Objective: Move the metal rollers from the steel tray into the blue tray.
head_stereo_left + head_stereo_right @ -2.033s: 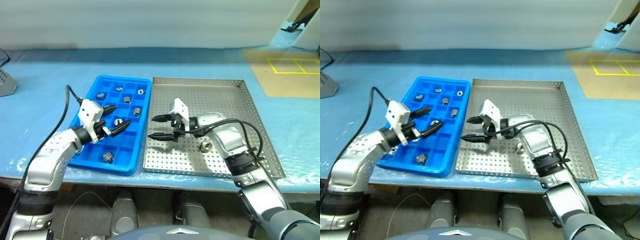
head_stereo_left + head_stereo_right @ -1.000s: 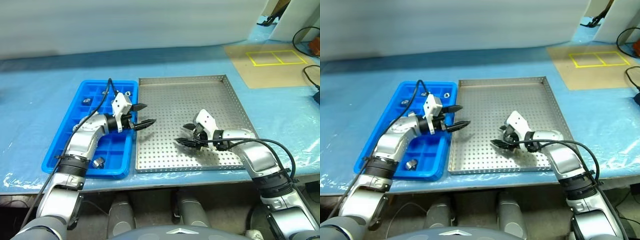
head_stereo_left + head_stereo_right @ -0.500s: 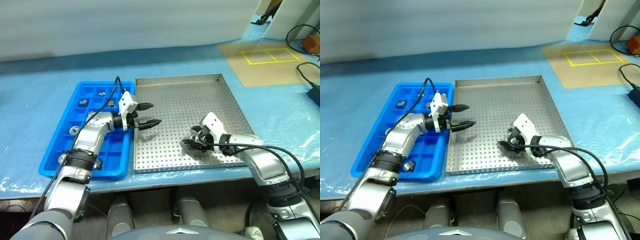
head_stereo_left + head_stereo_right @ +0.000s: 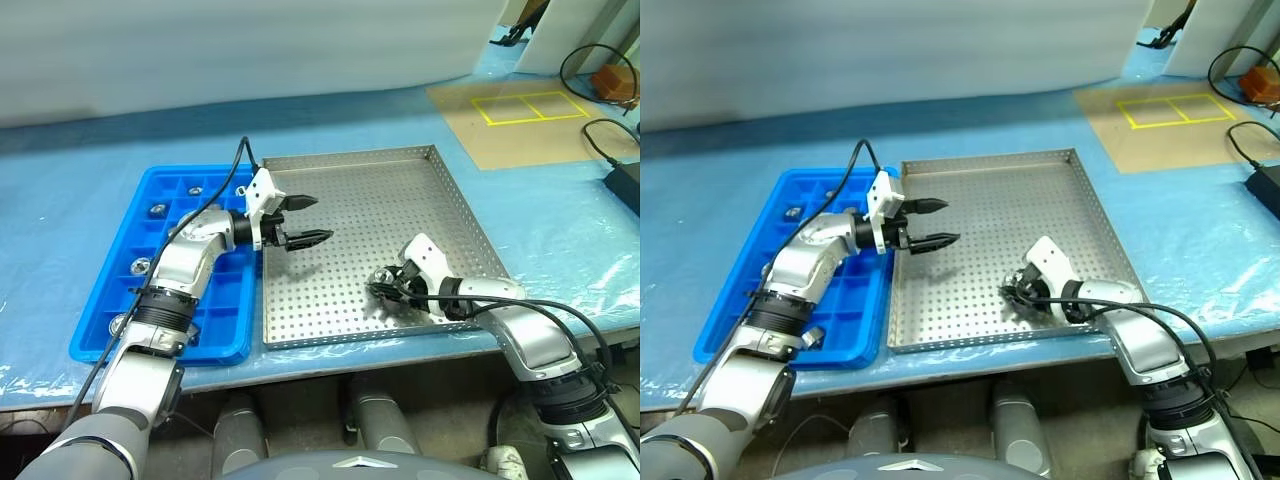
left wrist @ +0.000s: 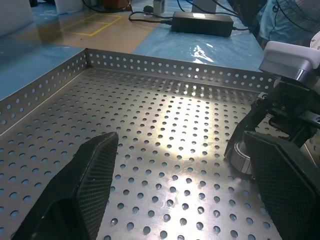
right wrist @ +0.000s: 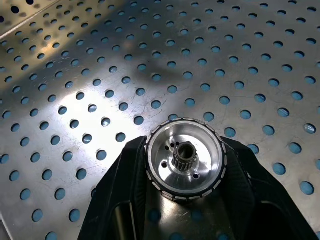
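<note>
The steel tray [image 4: 352, 157] lies in the middle of the table, its perforated base mostly bare. Near its front right, my right gripper [image 4: 383, 287] is shut on a metal roller [image 6: 184, 159], a round silver disc with a toothed centre hole, held just above the tray floor. The same roller [image 5: 241, 155] appears in the left wrist view. My left gripper [image 4: 318, 219] hovers open and level over the tray's left part, holding nothing and pointing toward the right gripper. Beside the steel tray on the left, the blue tray [image 4: 215, 322] holds several rollers [image 4: 157, 209] in its compartments.
A brown board [image 4: 510, 110] with a yellow taped rectangle lies at the back right. A black power adapter [image 4: 625, 185] with cables sits at the right edge. Blue plastic sheeting [image 4: 70, 150] covers the table.
My right gripper has closed on the roller near the tray's front right. The left gripper, still open, has drifted right from the blue tray's edge over the steel tray. The camera has shifted.
</note>
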Controlling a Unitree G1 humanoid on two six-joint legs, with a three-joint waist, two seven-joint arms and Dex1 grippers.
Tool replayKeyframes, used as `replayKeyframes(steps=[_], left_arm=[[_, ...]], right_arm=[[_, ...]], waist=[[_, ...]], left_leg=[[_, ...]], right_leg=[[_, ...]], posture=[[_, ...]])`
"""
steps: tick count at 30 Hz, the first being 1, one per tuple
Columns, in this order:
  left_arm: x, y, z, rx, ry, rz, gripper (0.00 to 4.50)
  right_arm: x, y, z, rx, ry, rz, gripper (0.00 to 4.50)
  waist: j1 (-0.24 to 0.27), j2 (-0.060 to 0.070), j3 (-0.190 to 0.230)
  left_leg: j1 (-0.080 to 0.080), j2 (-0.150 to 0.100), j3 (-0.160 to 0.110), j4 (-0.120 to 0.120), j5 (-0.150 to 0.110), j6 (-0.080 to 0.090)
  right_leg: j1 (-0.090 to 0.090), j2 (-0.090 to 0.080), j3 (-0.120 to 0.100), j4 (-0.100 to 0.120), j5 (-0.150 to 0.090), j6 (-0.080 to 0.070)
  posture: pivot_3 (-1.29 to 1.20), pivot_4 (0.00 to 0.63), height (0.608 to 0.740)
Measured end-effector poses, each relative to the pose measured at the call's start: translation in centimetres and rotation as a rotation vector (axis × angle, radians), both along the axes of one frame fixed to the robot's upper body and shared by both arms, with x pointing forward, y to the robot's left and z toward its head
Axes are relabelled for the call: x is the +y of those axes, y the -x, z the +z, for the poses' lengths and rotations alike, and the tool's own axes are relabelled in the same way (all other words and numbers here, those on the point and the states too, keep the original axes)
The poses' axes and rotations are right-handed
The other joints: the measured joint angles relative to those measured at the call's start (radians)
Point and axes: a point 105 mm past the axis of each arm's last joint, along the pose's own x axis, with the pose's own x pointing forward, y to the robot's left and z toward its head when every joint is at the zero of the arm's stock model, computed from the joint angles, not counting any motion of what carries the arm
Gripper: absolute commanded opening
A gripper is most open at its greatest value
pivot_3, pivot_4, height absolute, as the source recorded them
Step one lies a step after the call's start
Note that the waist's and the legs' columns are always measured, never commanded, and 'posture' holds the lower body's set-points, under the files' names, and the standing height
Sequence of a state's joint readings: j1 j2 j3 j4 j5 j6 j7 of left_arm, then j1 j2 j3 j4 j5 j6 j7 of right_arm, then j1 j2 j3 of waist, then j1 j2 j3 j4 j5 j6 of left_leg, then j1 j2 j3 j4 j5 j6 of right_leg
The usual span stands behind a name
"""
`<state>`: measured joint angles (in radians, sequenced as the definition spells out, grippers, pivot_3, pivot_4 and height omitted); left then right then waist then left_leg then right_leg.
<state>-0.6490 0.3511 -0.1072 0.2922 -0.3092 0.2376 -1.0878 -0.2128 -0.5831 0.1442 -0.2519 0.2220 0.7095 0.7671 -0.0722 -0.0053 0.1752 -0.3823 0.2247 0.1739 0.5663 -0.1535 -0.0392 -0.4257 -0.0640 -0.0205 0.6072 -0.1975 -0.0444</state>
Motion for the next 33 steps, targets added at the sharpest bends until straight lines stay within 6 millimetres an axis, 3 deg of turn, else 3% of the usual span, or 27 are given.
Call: replayKeyframes(steps=[3,6,9,13,17,26,33], left_arm=[[0.3,0.1,0.5,-0.015,-0.010,0.002,4.24],[1.0,0.6,1.1,-0.036,-0.007,0.012,4.24],[1.8,1.0,0.6,-0.026,-0.014,0.041,4.24],[3.3,1.6,0.3,-0.016,-0.017,0.102,4.24],[5.9,2.6,0.0,-0.021,-0.033,0.195,4.24],[13.0,5.3,-1.2,-0.001,-0.066,0.468,4.24],[15.9,8.2,-3.3,0.030,-0.078,0.588,4.24]], right_arm=[[0.5,-0.2,0.3,-0.023,-0.020,0.009,1.64],[1.5,-1.5,1.8,-0.094,-0.054,0.029,1.64],[1.9,-2.7,3.7,-0.164,-0.067,0.046,1.64],[3.3,-3.5,4.7,-0.184,-0.118,0.108,1.64],[5.2,-4.1,5.9,-0.211,-0.162,0.197,1.64],[10.3,-5.0,7.5,-0.213,-0.252,0.424,1.64],[13.6,-3.7,6.5,-0.165,-0.258,0.618,1.64]], waist=[[0.000,0.000,0.000],[-0.001,0.000,0.000],[0.006,0.001,0.000],[0.012,0.001,0.000],[0.018,0.001,0.000],[0.094,0.002,0.001],[0.166,0.002,0.001]], left_leg=[[0.000,0.000,0.000,0.000,0.000,0.000],[0.000,0.000,0.000,0.001,0.000,0.000],[0.000,0.000,0.000,0.000,0.000,0.000],[-0.001,0.000,0.000,-0.001,0.000,0.000],[0.001,0.001,0.000,-0.003,0.000,-0.001],[0.001,0.001,-0.001,-0.005,0.002,-0.003],[0.001,0.001,-0.001,-0.008,0.002,-0.004]], right_leg=[[0.000,0.000,0.000,0.000,0.000,0.000],[0.000,0.000,0.000,0.000,0.000,0.000],[0.000,0.000,-0.001,0.000,0.000,0.000],[0.000,0.000,-0.001,0.000,0.001,-0.001],[0.000,0.000,-0.002,0.001,0.001,-0.001],[-0.001,-0.001,-0.003,0.001,0.001,-0.002],[-0.002,-0.003,-0.004,0.000,0.001,-0.001]], posture=[[-0.47,0.150,0.740],[-0.42,0.150,0.740],[-0.35,0.150,0.740],[-0.25,0.150,0.740],[-0.14,0.150,0.740],[0.10,0.150,0.740],[0.19,0.150,0.740]])
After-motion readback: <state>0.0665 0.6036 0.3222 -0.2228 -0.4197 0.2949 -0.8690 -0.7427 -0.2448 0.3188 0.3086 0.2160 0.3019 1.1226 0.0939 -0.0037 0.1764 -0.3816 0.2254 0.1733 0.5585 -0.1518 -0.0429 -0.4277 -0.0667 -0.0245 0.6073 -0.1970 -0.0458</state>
